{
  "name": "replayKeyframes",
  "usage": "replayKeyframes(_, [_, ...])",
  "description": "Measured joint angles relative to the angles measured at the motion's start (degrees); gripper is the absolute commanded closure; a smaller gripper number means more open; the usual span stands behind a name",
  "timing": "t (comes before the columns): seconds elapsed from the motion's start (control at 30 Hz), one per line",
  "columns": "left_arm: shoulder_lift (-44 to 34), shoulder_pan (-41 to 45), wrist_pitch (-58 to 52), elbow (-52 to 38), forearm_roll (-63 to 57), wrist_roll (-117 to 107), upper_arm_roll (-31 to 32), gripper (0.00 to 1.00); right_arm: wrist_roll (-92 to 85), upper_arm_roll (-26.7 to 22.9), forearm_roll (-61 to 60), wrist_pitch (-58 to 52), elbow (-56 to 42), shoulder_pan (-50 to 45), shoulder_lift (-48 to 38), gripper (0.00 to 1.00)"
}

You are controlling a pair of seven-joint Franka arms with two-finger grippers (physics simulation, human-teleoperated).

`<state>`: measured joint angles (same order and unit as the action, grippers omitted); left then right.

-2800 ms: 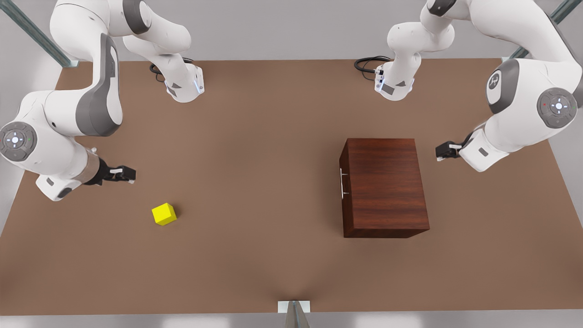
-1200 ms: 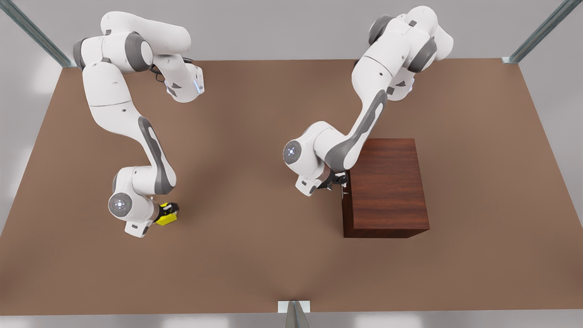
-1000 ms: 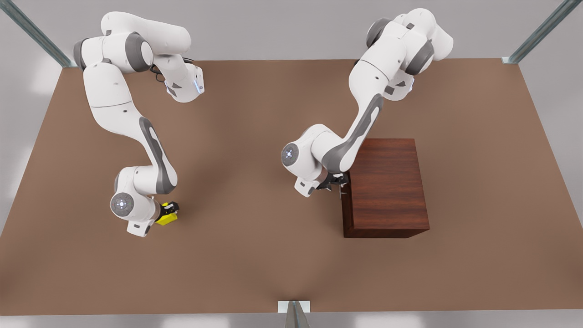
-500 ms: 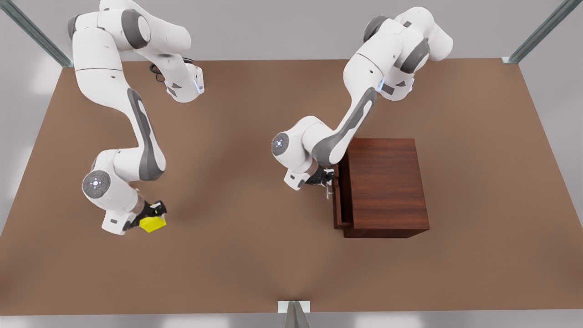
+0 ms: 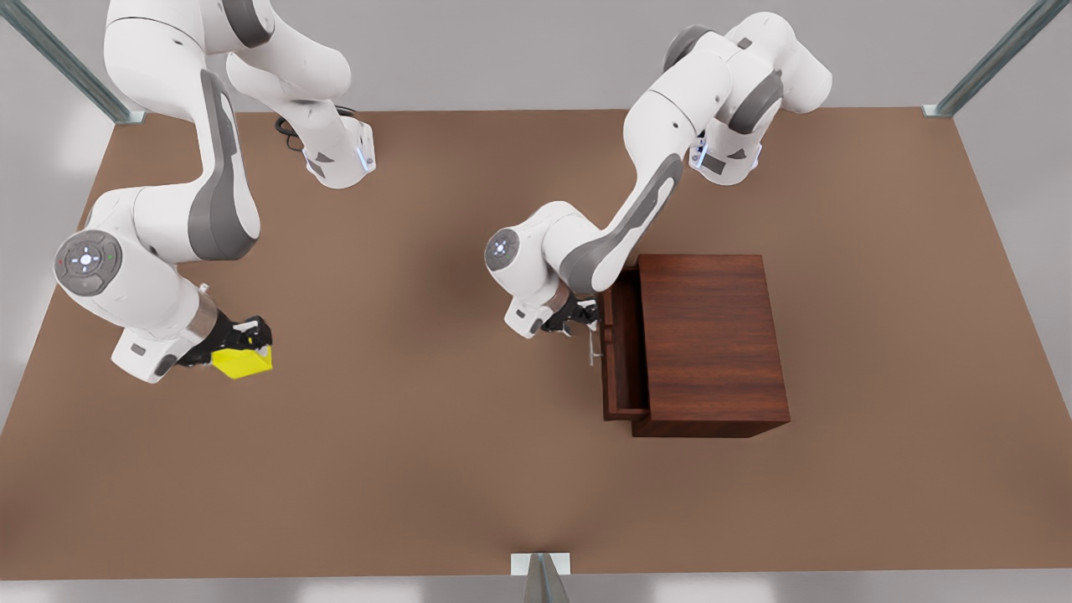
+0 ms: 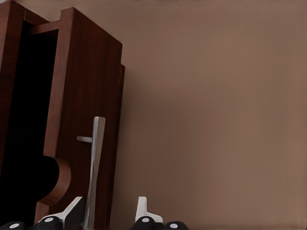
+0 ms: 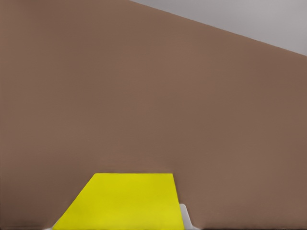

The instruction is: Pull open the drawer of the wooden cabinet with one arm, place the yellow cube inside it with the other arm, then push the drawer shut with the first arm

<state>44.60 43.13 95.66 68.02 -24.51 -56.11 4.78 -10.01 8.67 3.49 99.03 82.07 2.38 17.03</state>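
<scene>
At the front view's right, the drawer [image 5: 621,352] is seen partly pulled out of the wooden cabinet [image 5: 712,343], its silver bar handle [image 6: 95,167] straddled by the left gripper [image 6: 109,215]; whether it is clamped cannot be told. Well apart, above bare table [image 5: 435,469], the yellow cube [image 5: 241,362] is pinched by the right gripper [image 5: 243,339].

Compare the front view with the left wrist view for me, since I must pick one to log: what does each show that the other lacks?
Front view alone: the right pincer holding the yellow cube off the table, and the wooden cabinet from above. Left wrist view alone: a close look at the fingertips straddling the silver handle. Both: the left pincer at the handle and the drawer partly pulled out.
</scene>
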Motion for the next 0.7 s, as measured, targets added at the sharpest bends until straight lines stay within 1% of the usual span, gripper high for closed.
replayKeyframes(0.33, [1.1, 0.5, 1.3, -3.4, 0.7, -0.7, 1.4, 0.40, 3.8, 0.2, -0.1, -2.4, -0.2, -0.1, 0.0, 0.33])
replayKeyframes(0.37, [1.0, 0.5, 0.7, -5.1, 0.9, -0.8, 2.2, 0.33, 4.1, 0.2, -0.1, -2.5, -0.2, -0.3, 0.1, 0.33])
replayKeyframes(0.43, [-0.5, -0.4, -1.3, -9.9, 2.6, -0.8, 3.4, 0.16, 4.7, 0.5, 0.0, -2.5, -0.7, -0.7, 0.2, 0.33])
replayKeyframes(0.47, [-2.2, -2.4, -2.3, -11.1, 4.5, -0.6, 3.5, 0.11, 5.0, 0.8, 0.0, -2.5, -1.9, -1.6, 0.3, 0.33])
replayKeyframes(0.5, [-3.8, -5.4, -3.2, -11.7, 6.9, -0.1, 3.6, 0.00, 5.6, 1.0, 0.1, -2.6, -3.4, -3.2, 0.7, 0.33])
replayKeyframes(0.6, [-9.1, -18.3, -7.8, -12.1, 14.5, 3.5, 3.4, 0.00, 8.3, 1.2, 0.1, -2.5, -8.9, -11.2, 4.1, 0.33])
replayKeyframes(0.7, [-13.0, -30.6, -13.0, -11.9, 18.7, 8.7, 3.2, 0.00, 12.3, 1.2, 0.1, -2.3, -15.8, -19.0, 9.3, 0.33])
